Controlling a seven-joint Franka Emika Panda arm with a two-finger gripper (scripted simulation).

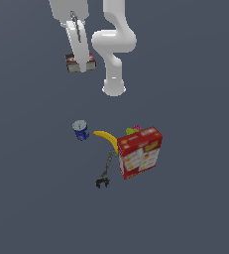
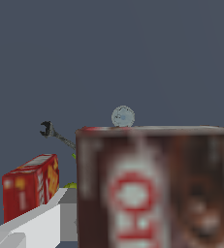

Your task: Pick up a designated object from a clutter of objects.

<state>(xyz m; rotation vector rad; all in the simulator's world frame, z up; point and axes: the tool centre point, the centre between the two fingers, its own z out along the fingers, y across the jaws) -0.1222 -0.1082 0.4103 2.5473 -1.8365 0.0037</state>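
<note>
1. One small flat dark-brown-and-red box with white lettering (image 1: 80, 63) is already up off the grey floor (image 1: 31, 198), pinched between the fingers of the white robot gripper (image 1: 79, 63). It hangs in the far part of the exterior view, well apart from the clutter.
2. Judging by that, the pick is mostly done: the designated box is grasped and lifted, and what remains looks like only holding it steady or carrying it off.
3. Left on the floor are a blue round can (image 1: 81, 130), a yellow curved banana (image 1: 107, 139), a large red-and-yellow cracker carton (image 1: 140, 152), a thin black wrench (image 1: 104, 173), and small green and pink bits (image 1: 134, 130) behind the carton.
4. From the wrist view, the box (image 2: 154, 186) fills most of the picture, blurred; beyond it show the can's lid (image 2: 122, 116), the wrench (image 2: 53, 132) and the carton (image 2: 31, 186).
5. Room for moving is generous: open floor lies all around the clutter, and nothing stands near the raised box except the arm's own white base column (image 1: 114, 79), just to the exterior view's right.
</note>
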